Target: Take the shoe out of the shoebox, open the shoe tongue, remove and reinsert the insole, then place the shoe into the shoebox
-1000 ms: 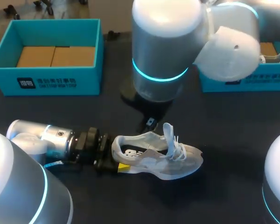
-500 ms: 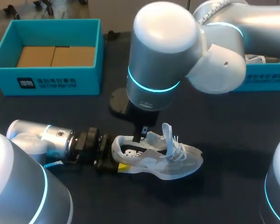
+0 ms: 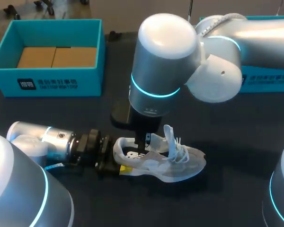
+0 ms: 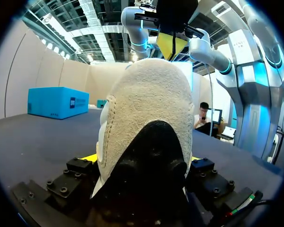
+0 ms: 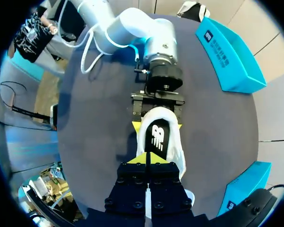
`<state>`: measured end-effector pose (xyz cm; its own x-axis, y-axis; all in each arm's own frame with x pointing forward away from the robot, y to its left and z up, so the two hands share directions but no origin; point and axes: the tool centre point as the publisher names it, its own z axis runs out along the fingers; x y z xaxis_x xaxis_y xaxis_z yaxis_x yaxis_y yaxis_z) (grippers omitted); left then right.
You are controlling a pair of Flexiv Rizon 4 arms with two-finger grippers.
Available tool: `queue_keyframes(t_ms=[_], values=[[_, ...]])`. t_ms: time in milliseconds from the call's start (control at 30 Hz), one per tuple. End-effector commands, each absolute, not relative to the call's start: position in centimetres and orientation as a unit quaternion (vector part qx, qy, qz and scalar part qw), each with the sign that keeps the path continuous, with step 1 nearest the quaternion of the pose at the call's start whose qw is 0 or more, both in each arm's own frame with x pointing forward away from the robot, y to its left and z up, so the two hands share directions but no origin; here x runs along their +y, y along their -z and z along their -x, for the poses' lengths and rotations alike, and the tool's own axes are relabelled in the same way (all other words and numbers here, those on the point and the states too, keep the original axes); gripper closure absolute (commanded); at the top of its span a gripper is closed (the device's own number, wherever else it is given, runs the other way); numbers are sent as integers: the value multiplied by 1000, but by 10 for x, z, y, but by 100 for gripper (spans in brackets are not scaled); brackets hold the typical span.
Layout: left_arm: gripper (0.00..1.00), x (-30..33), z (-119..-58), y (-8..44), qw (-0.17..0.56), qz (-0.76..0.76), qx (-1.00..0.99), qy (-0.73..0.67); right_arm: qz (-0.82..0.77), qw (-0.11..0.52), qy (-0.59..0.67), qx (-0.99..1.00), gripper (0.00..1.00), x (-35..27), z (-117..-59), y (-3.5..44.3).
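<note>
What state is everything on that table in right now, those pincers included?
Shoe: out of its box, standing on the table, tongue up.
Insole: inside the shoe.
Left pincer: shut on the shoe's heel.
Right pincer: shut, tips at the shoe's opening.
Shoebox: open, no shoe inside.

R pincer (image 5: 146, 160) over shoe (image 3: 175, 163), prob. in opening

Rt shoebox (image 3: 270, 80) mostly hidden behind rt arm (image 3: 165, 61).
</note>
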<state>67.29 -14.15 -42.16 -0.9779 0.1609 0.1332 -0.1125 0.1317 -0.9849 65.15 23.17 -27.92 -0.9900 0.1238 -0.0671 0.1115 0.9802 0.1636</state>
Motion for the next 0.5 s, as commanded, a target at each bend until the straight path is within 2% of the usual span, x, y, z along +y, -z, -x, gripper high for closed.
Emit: queue_keyframes(t_ms=[33,500], values=[[100,-139,-673,426,102,15,-745,-659,-60,40,-75,995,100,238,-651,282],[100,-139,-673,426,102,15,-745,-659,-70,40,-70,994,100,242,-664,309]])
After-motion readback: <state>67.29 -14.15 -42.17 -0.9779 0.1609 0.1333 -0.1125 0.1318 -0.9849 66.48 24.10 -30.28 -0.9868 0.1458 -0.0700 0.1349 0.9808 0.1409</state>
